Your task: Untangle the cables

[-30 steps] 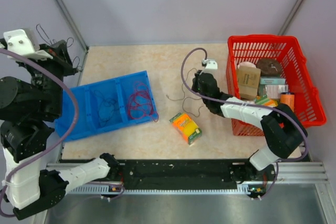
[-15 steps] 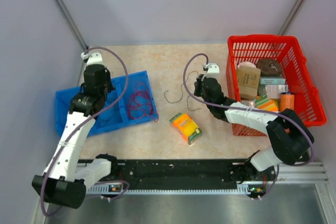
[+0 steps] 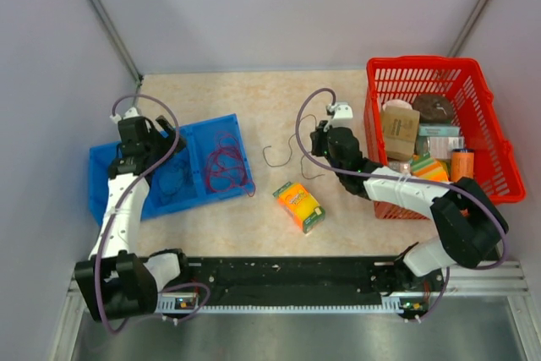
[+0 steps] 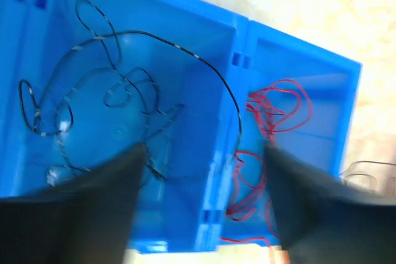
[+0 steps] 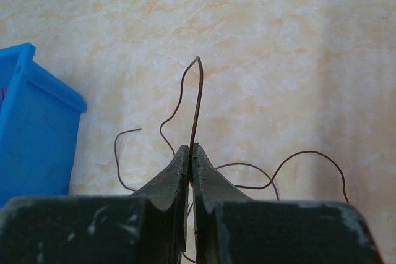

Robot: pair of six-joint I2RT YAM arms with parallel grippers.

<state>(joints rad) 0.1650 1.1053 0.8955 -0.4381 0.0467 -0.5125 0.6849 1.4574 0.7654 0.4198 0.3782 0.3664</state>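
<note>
A blue bin [image 3: 230, 121] with three compartments lies at the left. A blackish cable [image 4: 185, 52] sprawls loose in its middle compartment, and a red cable [image 4: 272, 112] is looped in its right one [image 3: 221, 162]. My left gripper [image 4: 204, 149] hangs open above a bin divider [image 3: 159, 141], with nothing between its fingers. My right gripper [image 5: 191, 149] is shut on a thin dark reddish cable [image 5: 197, 97], which rises from the jaws and curls over the tabletop [image 3: 279, 156] left of that gripper [image 3: 314, 141].
A red basket [image 3: 423, 69] full of boxes and cans stands at the right, close behind my right arm. An orange and green box [image 3: 298, 205] lies on the table near the front. The blue bin's corner [image 5: 31, 128] shows at the left of the right wrist view.
My left arm has swung down from high at the left to over the blue bin, and its jaws have opened. The right gripper stays shut on the dark cable, barely moved.
</note>
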